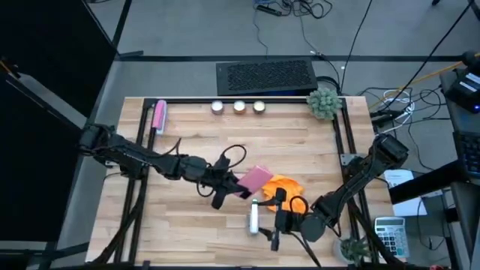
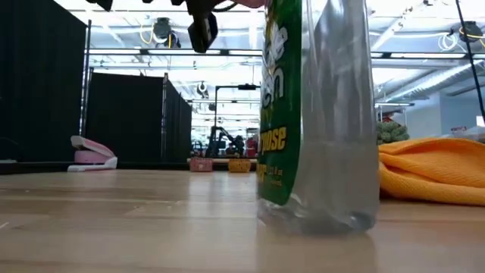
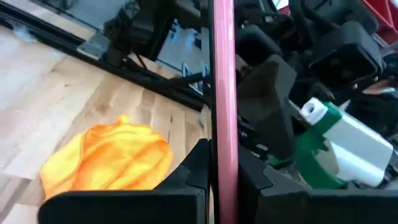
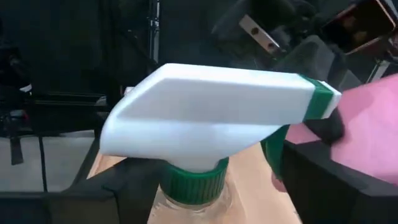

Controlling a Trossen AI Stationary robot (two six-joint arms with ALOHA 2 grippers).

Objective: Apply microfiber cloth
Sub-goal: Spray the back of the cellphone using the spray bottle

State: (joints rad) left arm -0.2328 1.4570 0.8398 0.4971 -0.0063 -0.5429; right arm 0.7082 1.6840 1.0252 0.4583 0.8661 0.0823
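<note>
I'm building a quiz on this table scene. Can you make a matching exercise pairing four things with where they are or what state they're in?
Things:
1. microfiber cloth
2. pink case
3. spray bottle
4. three candles

Places or states:
A. standing upright at the right gripper
B. in a row by the table's far edge
C. lying crumpled on the wood
D. clamped on edge in the left gripper

Pairs: 1-C, 2-D, 3-A, 4-B
</note>
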